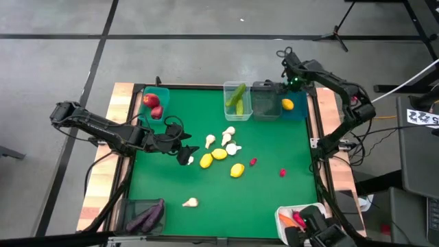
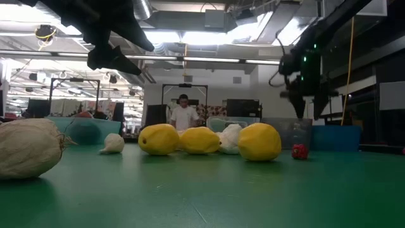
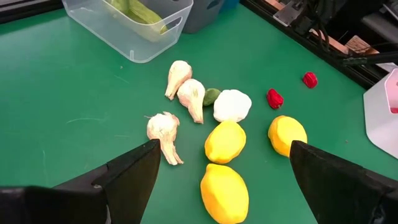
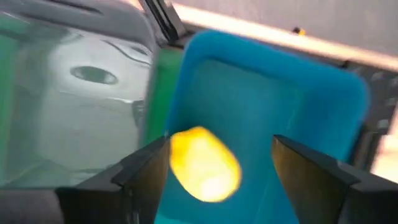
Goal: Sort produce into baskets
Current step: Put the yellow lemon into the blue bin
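I am finding no readable writing on my desk; only a white tag (image 1: 420,116) at the far right edge is showing dark characters too small for reading.

Overhead, table-level, 2 wrist views

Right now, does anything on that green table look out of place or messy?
Nothing looks spilled or broken. Loose lemons and garlic bulbs sit mid-table, one garlic lies alone near the front, and a small green piece is tucked among the garlic.
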Robot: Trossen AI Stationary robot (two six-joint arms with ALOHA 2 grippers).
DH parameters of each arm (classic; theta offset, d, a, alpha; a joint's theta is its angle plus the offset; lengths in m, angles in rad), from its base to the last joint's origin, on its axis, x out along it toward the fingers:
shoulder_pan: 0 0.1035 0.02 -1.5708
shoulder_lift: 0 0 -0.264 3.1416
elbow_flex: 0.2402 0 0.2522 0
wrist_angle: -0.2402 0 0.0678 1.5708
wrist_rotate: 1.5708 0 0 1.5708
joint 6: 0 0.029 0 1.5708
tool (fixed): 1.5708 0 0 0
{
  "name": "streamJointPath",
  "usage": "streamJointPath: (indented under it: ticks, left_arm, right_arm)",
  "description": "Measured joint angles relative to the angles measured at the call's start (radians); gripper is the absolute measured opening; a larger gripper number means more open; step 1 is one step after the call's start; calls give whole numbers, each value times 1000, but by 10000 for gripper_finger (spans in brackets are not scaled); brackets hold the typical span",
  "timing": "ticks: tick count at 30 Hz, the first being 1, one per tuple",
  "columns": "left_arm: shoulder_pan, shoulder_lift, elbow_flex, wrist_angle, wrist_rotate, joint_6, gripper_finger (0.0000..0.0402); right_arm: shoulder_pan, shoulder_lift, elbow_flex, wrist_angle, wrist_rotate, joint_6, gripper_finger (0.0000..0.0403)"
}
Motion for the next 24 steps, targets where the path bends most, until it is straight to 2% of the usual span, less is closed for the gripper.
streamJointPath:
  ticks: [5,8,12,16,24]
  left_arm:
    - [0,0,0,0,0,0,349]
    - [0,0,0,1,0,0,349]
    - [0,0,0,1,0,0,349]
    - [0,0,0,1,0,0,349]
    - [0,0,0,1,0,0,349]
  right_arm:
    - [0,-65,127,-150,-94,-14,282]
    - [11,-110,177,-196,-213,-16,282]
    - [87,-186,184,-171,-387,-62,282]
    - [243,-235,181,-161,-497,-144,282]
    - [688,-248,177,-63,-502,-205,282]
